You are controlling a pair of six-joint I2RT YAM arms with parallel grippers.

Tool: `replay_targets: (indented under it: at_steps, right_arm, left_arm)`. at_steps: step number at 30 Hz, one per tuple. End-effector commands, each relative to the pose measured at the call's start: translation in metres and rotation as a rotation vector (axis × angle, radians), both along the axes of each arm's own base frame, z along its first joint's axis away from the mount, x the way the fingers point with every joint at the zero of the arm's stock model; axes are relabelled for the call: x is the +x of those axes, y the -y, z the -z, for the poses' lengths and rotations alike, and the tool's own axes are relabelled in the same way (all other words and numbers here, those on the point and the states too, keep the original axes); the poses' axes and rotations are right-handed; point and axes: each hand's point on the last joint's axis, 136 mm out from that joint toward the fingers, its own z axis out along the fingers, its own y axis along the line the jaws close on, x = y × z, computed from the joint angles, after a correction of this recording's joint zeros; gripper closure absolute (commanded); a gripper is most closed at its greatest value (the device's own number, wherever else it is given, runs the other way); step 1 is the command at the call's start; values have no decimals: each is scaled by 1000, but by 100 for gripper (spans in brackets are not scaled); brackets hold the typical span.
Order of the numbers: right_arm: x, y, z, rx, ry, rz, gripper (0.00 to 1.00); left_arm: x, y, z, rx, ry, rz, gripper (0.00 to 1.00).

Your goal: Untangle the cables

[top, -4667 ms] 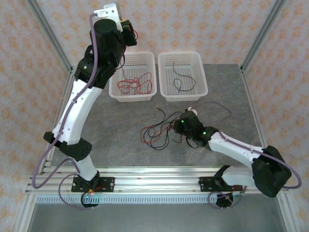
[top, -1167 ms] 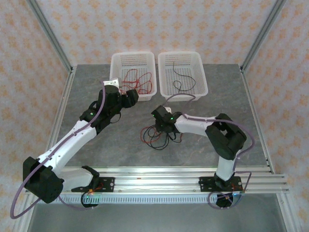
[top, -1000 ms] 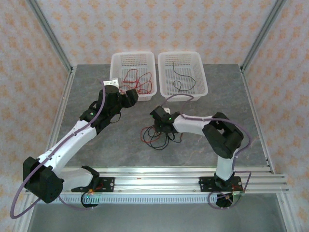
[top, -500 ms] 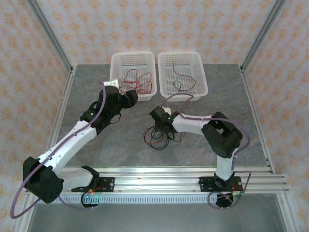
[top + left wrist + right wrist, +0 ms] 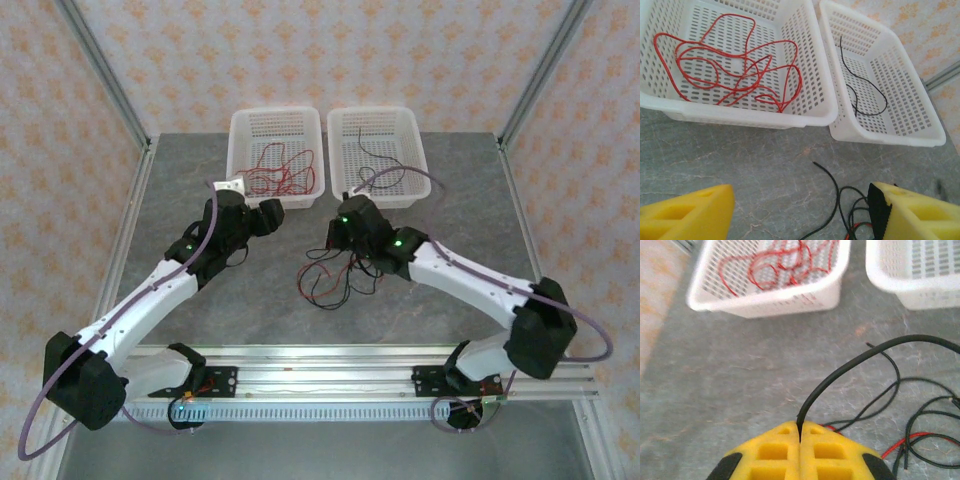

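A tangle of thin red and black cables (image 5: 333, 277) lies on the grey table in front of the baskets. My right gripper (image 5: 337, 232) hovers well above its far edge, shut on a black cable (image 5: 860, 360) that arcs out from between the closed yellow fingertips (image 5: 800, 437) and down to the tangle (image 5: 922, 432). My left gripper (image 5: 276, 213) is open to the left of the tangle, its yellow fingers (image 5: 687, 212) wide apart over bare table. A loose black cable end (image 5: 831, 180) lies between them.
Two white baskets stand at the back. The left basket (image 5: 243, 196) holds looping red cables (image 5: 730, 70). The right basket (image 5: 420, 190) holds a single black cable (image 5: 856, 97). Metal frame posts stand at the table's corners.
My right gripper has risen and shifted left and back, lifting a black cable from the tangle; its arm has stretched out. The left gripper has come down a long way and opened.
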Motion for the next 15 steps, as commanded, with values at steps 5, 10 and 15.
replay_targets:
  at_steps: [5, 10, 15]
  right_arm:
    - [-9, 2, -69, 125, 108, -21, 100]
    - [-11, 9, -90, 153, 153, -5, 100]
    - [-10, 12, -113, 173, 199, -1, 100]
  left_arm:
    - [-5, 17, -9, -49, 46, 64, 29]
    - [-10, 27, -8, -48, 58, 100, 29]
    - [-13, 37, -5, -44, 55, 127, 30]
